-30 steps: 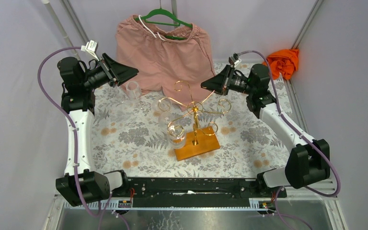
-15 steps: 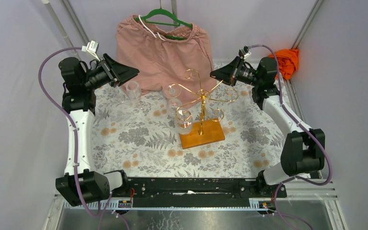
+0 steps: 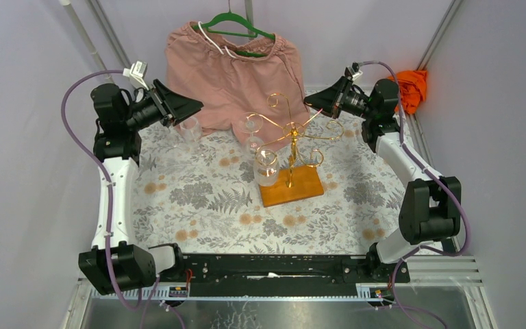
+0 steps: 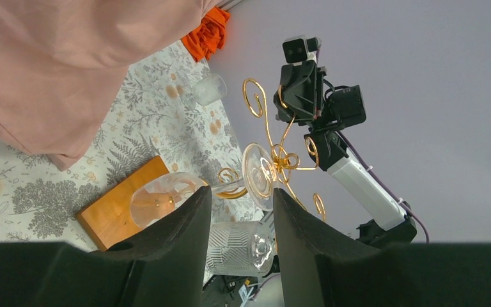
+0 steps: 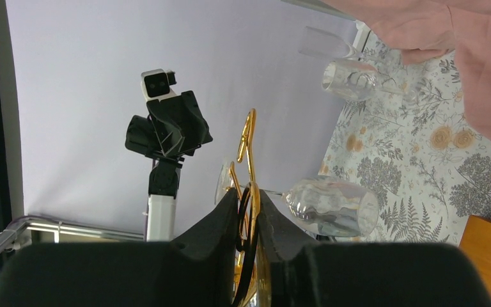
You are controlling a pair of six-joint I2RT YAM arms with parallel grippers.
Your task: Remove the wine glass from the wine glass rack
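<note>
Mid-desk [image 3: 198, 205], toward the back: found rack [image 3: 293, 188] with wine glass [image 3: 266, 168] hung on it, bowl down, foot caught up in the gold wire on the rack's near-left side. Not off yet.

Right pincer [image 5: 248, 199]: pressed together on the rack's gold wire, high up on the right-hand side. Read that as bracing the rack. Couldn't tell from any view whether the rack was sitting flat on the desk or tipped a bit.

Left pincer [image 4: 241, 190]: spread, pinching nothing. Hovered high at far left, well apart from the wine glass, pointed across at it; had bowl and foot both framed past the fingertips [image 4: 188, 217] in the left wrist view. Spotted a clear stemmed glass on the desk just beside that pincer; separate item, not the target.

Step in hand, as judged: rack secured, reach for the wine glass not yet begun.

Needed next, as judged: left pincer across and down to the bowl or stem, clear of the other stemmed glass; gentle close; then a lift and slide of the foot out along the open end of the wire, not a straight pull. Needed right pincer clamped on the rack through all of it, against tipping. Expected slick round glass: risk of slipping, or of snagging the foot on the wire.
</note>
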